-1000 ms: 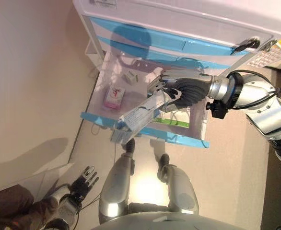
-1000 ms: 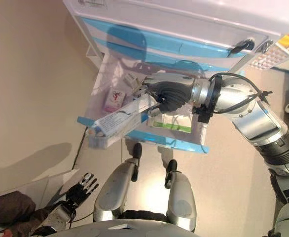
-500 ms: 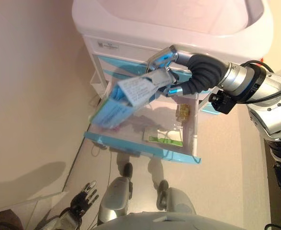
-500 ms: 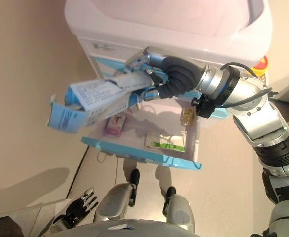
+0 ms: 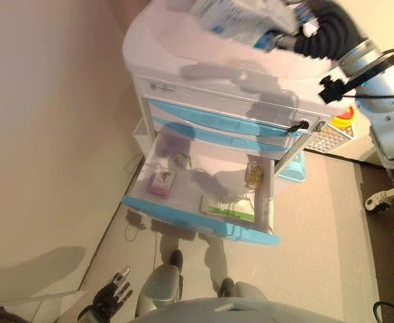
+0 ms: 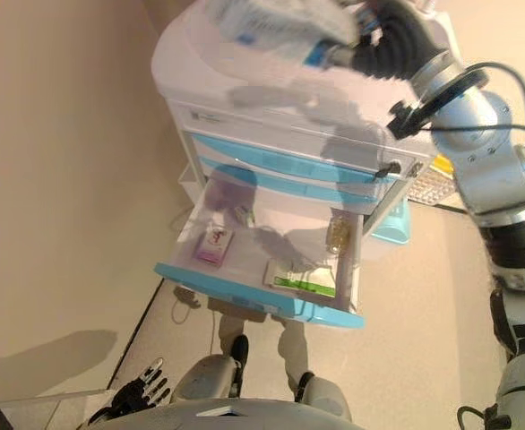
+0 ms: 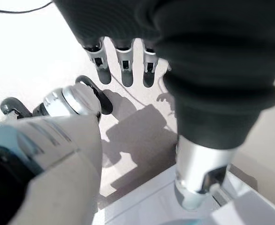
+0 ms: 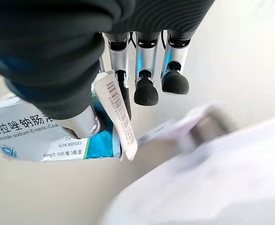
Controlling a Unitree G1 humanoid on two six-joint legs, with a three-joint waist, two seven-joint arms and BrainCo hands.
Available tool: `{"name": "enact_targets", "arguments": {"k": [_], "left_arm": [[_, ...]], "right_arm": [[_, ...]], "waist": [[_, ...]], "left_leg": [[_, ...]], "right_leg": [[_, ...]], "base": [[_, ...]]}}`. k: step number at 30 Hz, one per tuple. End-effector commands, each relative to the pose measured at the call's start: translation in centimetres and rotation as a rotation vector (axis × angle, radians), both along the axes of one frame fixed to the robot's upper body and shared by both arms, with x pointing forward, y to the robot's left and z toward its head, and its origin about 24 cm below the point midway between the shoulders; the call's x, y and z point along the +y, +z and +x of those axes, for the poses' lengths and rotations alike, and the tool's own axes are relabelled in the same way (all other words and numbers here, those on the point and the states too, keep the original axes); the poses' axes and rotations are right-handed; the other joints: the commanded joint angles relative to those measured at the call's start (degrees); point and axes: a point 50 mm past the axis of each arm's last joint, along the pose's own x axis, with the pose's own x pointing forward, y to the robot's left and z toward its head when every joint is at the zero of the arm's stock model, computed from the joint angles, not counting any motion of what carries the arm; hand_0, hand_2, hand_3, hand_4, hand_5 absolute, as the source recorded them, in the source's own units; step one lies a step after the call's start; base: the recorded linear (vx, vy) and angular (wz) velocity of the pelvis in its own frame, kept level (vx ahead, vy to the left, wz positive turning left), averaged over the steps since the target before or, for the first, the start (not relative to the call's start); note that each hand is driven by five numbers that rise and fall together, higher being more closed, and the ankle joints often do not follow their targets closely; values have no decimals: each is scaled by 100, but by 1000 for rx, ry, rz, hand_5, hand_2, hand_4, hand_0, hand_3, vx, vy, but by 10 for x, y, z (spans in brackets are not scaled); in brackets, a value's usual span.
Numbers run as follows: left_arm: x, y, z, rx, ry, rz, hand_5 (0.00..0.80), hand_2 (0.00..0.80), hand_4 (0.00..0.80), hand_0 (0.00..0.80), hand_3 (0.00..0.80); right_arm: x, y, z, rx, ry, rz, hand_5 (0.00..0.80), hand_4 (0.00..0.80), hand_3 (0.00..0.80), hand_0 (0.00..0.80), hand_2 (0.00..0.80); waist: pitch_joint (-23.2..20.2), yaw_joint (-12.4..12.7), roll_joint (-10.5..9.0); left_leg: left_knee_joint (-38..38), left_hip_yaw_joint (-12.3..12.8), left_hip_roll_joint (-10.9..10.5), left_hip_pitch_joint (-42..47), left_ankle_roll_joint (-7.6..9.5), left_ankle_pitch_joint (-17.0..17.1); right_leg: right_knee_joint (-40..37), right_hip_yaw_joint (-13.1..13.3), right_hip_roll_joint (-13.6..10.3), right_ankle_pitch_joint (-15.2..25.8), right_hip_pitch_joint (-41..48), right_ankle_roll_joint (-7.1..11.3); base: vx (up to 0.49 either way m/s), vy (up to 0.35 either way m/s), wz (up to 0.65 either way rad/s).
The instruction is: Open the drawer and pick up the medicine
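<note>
My right hand (image 5: 311, 30) is shut on a white and blue medicine box (image 5: 234, 17) and holds it high above the white cabinet's top (image 5: 204, 74). In the right wrist view the box (image 8: 48, 136) is pinched between thumb and fingers (image 8: 144, 89). The bottom drawer (image 5: 197, 219) stands pulled out, with its blue front toward me. In it lie a pink box (image 5: 162, 182), a green and white packet (image 5: 229, 207) and a small amber item (image 5: 253, 173). My left hand (image 5: 113, 299) hangs low near the floor with straight fingers (image 7: 123, 70), holding nothing.
The cabinet has two shut blue drawers (image 5: 217, 124) above the open one, and a key in a lock (image 5: 298, 126) at their right. A wall (image 5: 49, 134) runs close on the left. A yellow and red thing (image 5: 345, 116) lies right of the cabinet.
My right hand has lifted the medicine box from over the drawer to above the cabinet top. The whole picture has shifted, so the camera has moved. The left hand stays low.
</note>
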Motion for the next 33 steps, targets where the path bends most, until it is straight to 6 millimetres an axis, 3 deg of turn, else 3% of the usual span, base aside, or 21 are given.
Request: {"name": "enact_targets", "arguments": {"k": [1, 8, 11, 19, 31, 32, 33], "left_arm": [[19, 5, -13, 59, -9, 52, 0, 0, 0, 0, 0], [25, 8, -7, 66, -7, 64, 0, 0, 0, 0, 0], [26, 11, -3, 62, -13, 69, 0, 0, 0, 0, 0], [29, 12, -4, 67, -23, 63, 0, 0, 0, 0, 0], [29, 13, -2, 46, -28, 47, 0, 0, 0, 0, 0], [28, 13, -2, 46, -28, 45, 0, 0, 0, 0, 0], [27, 12, -1, 46, -26, 43, 0, 0, 0, 0, 0]], "right_arm": [[-16, 39, 2, -134, -174, -36, 800, 800, 800, 800, 800], [-66, 57, 21, -162, -578, -223, 800, 800, 800, 800, 800], [-83, 50, 30, -69, -672, -290, 800, 800, 800, 800, 800], [-113, 22, 43, 115, -751, -259, 800, 800, 800, 800, 800], [-136, -26, 51, 333, -732, -99, 800, 800, 800, 800, 800], [-138, -32, 51, 357, -738, -98, 728, 728, 728, 728, 728], [-139, -35, 52, 367, -739, -98, 709, 709, 709, 709, 709]], "waist": [[-229, 230, 36], [-255, 472, 38], [-249, 604, 50], [-138, 813, 127], [25, 962, 280], [36, 966, 305], [45, 968, 317]], "left_leg": [[-487, -247, -261, 539, 283, -650], [-419, -465, -373, 482, 330, -666], [-399, -538, -423, 445, 353, -656], [-334, -693, -522, 326, 380, -646], [-275, -701, -547, 263, 390, -624], [-275, -701, -552, 257, 393, -615], [-274, -700, -556, 258, 392, -612]], "right_leg": [[286, -114, -3, 483, -56, 227], [150, -178, -65, 509, 38, 240], [119, -269, -117, 499, 45, 233], [142, -406, -219, 518, 30, 198], [161, -564, -365, 508, 24, 159], [173, -574, -375, 500, 13, 152], [178, -581, -383, 499, 13, 149]], "base": [[57, 11, 2], [53, 25, 11], [41, 50, 16], [4, 46, 14], [-18, 43, 8], [-19, 33, 3], [-20, 43, 3]]}}
